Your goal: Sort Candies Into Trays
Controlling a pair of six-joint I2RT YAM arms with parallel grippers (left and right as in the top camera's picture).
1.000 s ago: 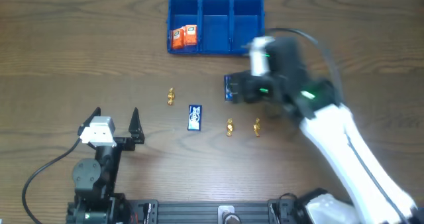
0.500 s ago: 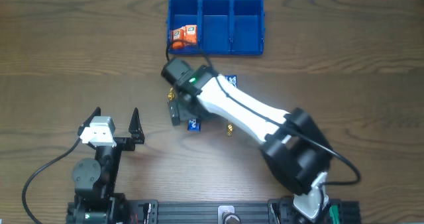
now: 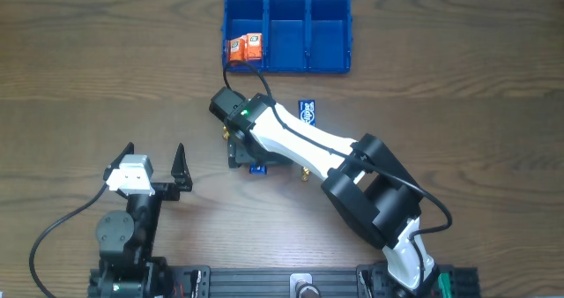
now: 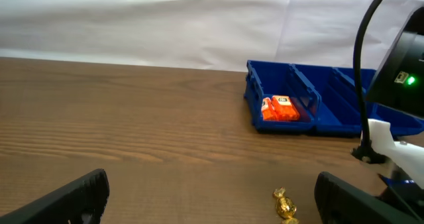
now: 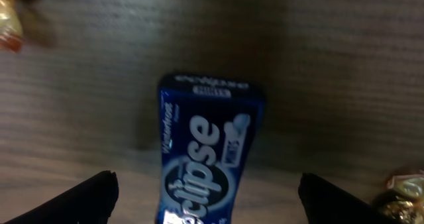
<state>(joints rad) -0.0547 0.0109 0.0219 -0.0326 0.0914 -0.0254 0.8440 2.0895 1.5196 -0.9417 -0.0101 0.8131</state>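
Straddling blue white-lettered pack, right hand spread apart; left hand apart too.

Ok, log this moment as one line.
right pincer open over blue rectangular candy pack | left pincer open near base | orange candy packs in left compartment of blue plastic tray

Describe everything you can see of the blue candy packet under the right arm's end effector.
The blue candy packet is a slim, oblong, dark blue pack with a glossy look, white lettering and a paler blue swirl. It lies flat, printed face up, on the wooden table. It sits centred between the open fingers of the right end effector, with a gap on each side, so nothing but the table touches it. Gold-wrapped candies lie nearby, apart from it.
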